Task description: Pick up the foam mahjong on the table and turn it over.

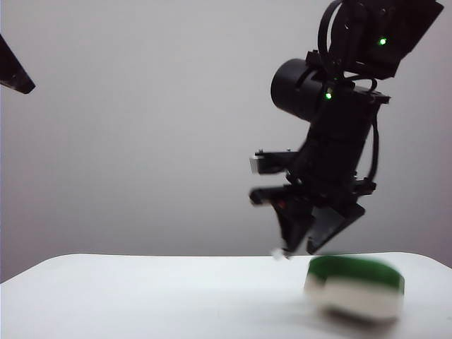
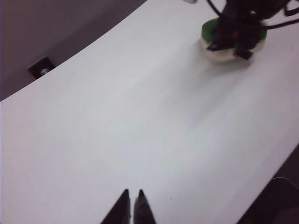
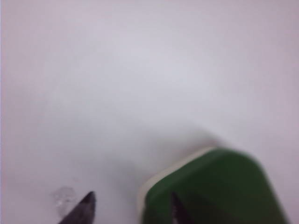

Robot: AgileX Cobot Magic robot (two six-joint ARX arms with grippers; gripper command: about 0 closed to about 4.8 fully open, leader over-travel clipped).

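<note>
The foam mahjong lies on the white table at the right, dark green half up and white half beneath, blurred. My right gripper hangs just above its left end, pointing down, open and holding nothing. In the right wrist view the right gripper has one fingertip over the tile's green top and the other over bare table. My left gripper is shut and empty over the table, far from the foam mahjong, which the right gripper partly covers.
A dark part of the left arm shows at the upper left of the exterior view. A small dark square fitting sits beyond the table's edge. A small whitish bit clings to the tip of the right gripper's outer finger.
</note>
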